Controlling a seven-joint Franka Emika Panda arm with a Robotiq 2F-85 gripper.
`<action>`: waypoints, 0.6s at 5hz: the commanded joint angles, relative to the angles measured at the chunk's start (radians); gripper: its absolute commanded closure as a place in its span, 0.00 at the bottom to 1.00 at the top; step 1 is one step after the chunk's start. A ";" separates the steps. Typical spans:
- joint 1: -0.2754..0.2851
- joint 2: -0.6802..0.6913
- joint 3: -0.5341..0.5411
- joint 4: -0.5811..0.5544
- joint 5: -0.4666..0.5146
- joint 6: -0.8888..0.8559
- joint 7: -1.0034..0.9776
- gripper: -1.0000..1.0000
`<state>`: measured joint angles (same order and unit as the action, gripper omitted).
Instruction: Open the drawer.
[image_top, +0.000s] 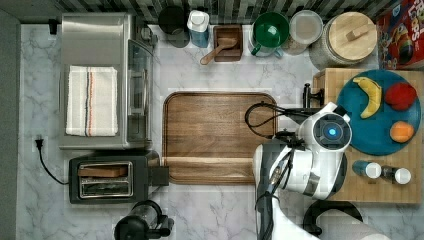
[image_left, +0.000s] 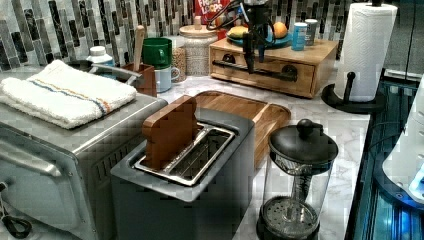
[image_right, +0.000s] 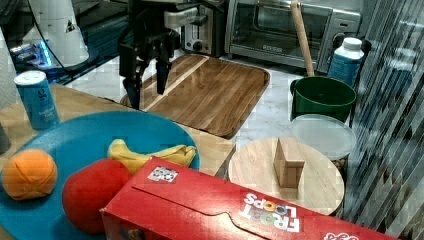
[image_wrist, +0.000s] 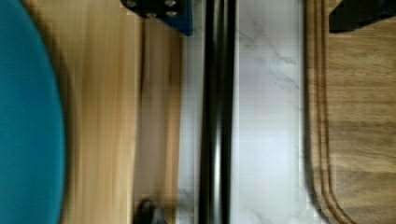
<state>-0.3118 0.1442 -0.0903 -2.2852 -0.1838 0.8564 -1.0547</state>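
Directly below the end effector (image_right: 146, 84), the drawer's black handle (image_wrist: 216, 112) is running beneath the gap between its two spread fingers, which are open well above the bar without yet touching it, presumably so they can close on it for a pull. Just behind the handle, the drawer (image_left: 260, 70) is sitting shut in its pale wooden box, under the blue plate (image_top: 372, 135) of fruit. On the other side, the brown tray (image_top: 215, 135) is lying on the marble tabletop (image_top: 230, 210), leaving a gap for the drawer to slide out.
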 joint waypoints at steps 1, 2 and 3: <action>0.029 0.078 0.000 0.045 -0.062 0.169 0.084 0.00; 0.053 0.104 -0.009 0.040 -0.071 0.219 0.142 0.00; 0.052 0.116 -0.003 0.053 -0.064 0.224 0.144 0.00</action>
<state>-0.2983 0.2505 -0.0916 -2.2871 -0.2314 1.0225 -0.9854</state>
